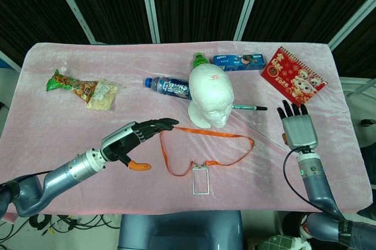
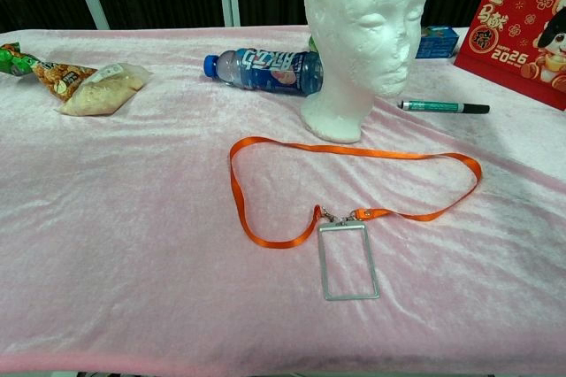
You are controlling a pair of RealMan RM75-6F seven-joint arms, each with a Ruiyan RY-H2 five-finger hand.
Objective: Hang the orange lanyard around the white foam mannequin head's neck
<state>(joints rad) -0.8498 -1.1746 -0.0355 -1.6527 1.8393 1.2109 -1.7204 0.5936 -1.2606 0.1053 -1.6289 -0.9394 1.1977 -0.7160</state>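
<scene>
Lying flat near the table's front edge, the lanyard (image 1: pixel 192 167) loops before the head (image 1: pixel 211 96), unheld. Left hand (image 1: pixel 136 138), fingers seemingly loosely extended, and right hand (image 1: pixel 298 125), fingers apart, hold nothing. A one-sided lift could snag the strap and topple the head.

A blue water bottle (image 1: pixel 167 87) is lying on its side on the pink-covered bench (image 1: pixel 70 127), touching the foam base. Snack packets (image 1: pixel 82 88) are sitting far left, a green marker (image 2: pixel 442 107) and red calendar (image 1: pixel 292 76) right, a biscuit box (image 1: pixel 238 62) behind.
</scene>
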